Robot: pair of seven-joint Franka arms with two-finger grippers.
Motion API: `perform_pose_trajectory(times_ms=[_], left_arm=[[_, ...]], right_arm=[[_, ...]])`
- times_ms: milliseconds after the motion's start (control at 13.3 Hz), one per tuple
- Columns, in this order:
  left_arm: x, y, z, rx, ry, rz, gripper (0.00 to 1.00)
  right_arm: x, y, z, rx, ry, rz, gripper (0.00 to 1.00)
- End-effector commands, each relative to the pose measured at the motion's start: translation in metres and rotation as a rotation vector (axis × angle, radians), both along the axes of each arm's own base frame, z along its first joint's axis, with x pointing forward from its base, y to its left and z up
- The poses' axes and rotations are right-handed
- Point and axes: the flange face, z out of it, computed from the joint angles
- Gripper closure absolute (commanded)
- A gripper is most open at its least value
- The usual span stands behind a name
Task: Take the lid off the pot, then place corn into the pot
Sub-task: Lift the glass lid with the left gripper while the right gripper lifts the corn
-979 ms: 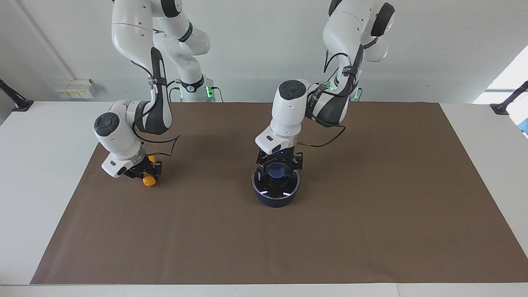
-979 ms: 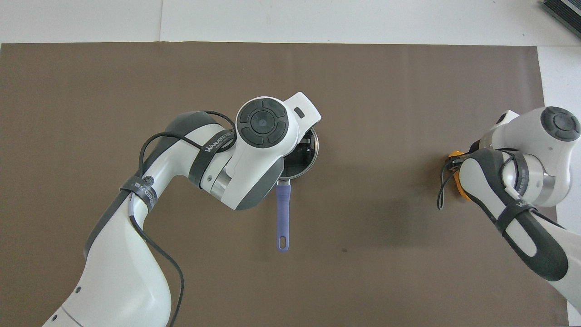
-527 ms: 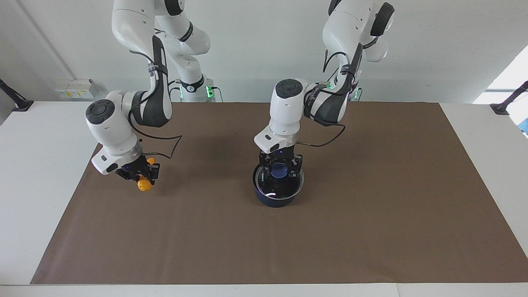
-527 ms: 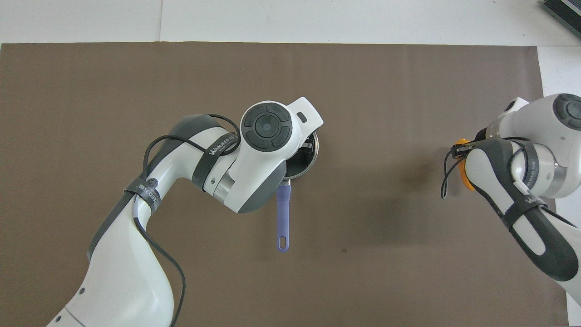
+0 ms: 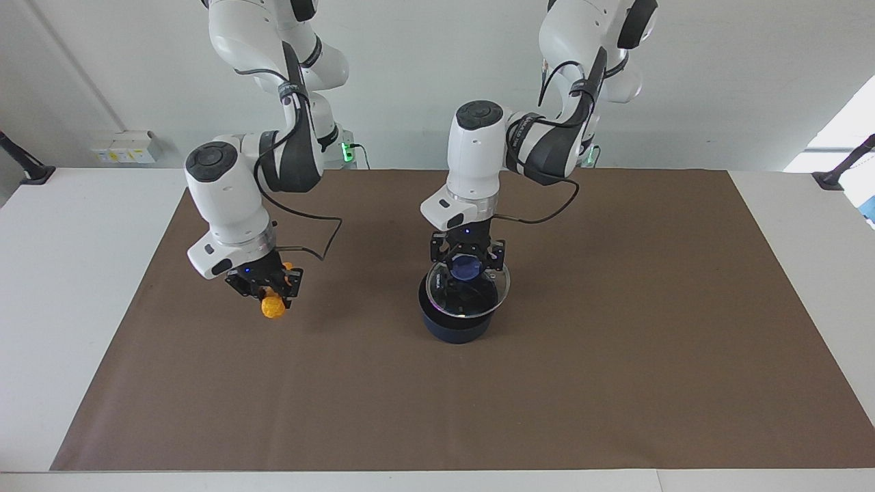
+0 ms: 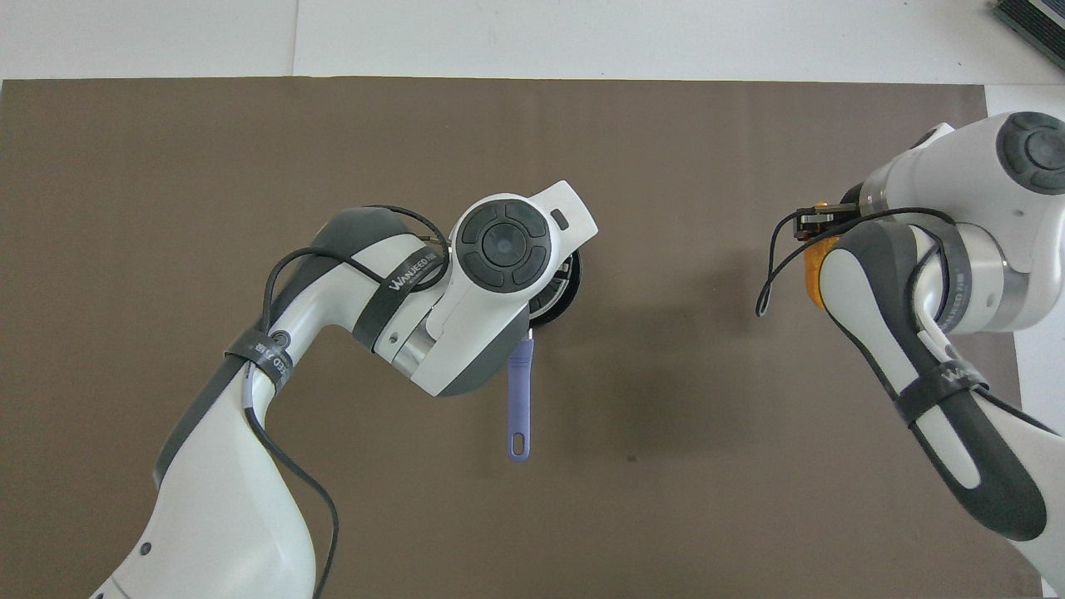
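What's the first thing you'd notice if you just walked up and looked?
Probably the clear lid, held up by its blue knob in the left tool, hanging just over the dark blue pot in the middle of the brown mat. Next, the bright yellow corn, gripped in the right tool in the air toward the right arm's end.

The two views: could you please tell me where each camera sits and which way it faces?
Facing view: high across the table, facing the robots; both arms hang from the top, left gripper holding the lid over the pot.
Overhead view: above the robots' end, looking steeply down; arms enter from the bottom.
Shared: pot, lid, and corn in the right gripper.
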Motion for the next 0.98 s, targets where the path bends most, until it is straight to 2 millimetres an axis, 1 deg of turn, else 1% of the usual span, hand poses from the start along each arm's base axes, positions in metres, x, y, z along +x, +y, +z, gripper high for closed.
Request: perform_pose_trajectory(times_ms=[0,75,151,226,301,377,452,527,603,678,753,829,904], left_arm=[[0.003,0.043,0.027,0.021,0.017,0.007,0.98],[0.008,0.063,0.029,-0.003,0.044,0.001,1.00],[0.011,0.087,0.032,-0.027,0.070,-0.017,1.00],[0.014,0.109,0.030,-0.030,0.082,-0.037,1.00],[0.020,0.128,0.024,-0.030,0.088,-0.043,1.00],[0.027,0.149,0.018,-0.041,0.105,-0.034,1.00],[0.032,0.170,0.013,-0.058,0.115,-0.043,1.00],[0.036,0.193,0.007,-0.063,0.118,-0.059,1.00],[0.038,0.219,-0.002,-0.067,0.108,-0.067,1.00],[0.040,0.242,-0.009,-0.075,0.095,-0.070,1.00],[0.042,0.263,-0.016,-0.083,0.089,-0.079,1.00],[0.045,0.281,-0.021,-0.084,0.094,-0.083,1.00],[0.049,0.297,-0.024,-0.084,0.092,-0.086,1.00]], right_arm=[[-0.003,-0.001,0.017,-0.004,0.027,-0.019,1.00],[-0.005,-0.001,0.032,-0.004,0.033,-0.021,1.00],[-0.005,0.002,0.039,-0.002,0.038,-0.022,1.00],[-0.005,0.013,0.038,0.002,0.035,-0.017,1.00],[-0.006,0.027,0.038,0.009,0.033,-0.004,1.00],[-0.007,0.036,0.038,0.009,0.034,0.007,1.00],[-0.008,0.052,0.040,0.011,0.027,0.030,1.00],[-0.004,0.071,0.051,0.015,0.007,0.043,1.00],[0.002,0.098,0.066,0.038,-0.027,0.022,1.00],[0.002,0.120,0.064,0.037,-0.018,-0.020,1.00],[0.006,0.146,0.060,0.041,-0.015,-0.052,1.00],[0.014,0.160,0.056,0.052,-0.027,-0.080,1.00],[0.021,0.175,0.046,0.069,-0.028,-0.093,1.00]])
